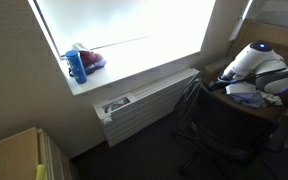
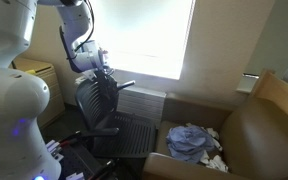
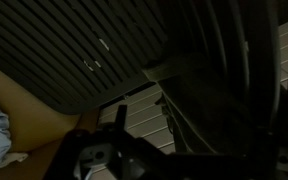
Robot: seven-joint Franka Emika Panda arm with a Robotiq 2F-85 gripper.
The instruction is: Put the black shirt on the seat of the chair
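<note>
Black fabric shirt cannot be told apart from the black mesh office chair [image 2: 96, 102] at centre frame (perhaps draped over its back); the Robotiq gripper [image 2: 105, 69] hovers at the chair's top edge, likely to pluck it, jaw spread wide

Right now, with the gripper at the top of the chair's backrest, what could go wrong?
1. The black shirt cannot be told from the black backrest here, so the gripper may pinch mesh instead.
2. Pushing on the backrest might turn the chair, moving the seat away.
</note>
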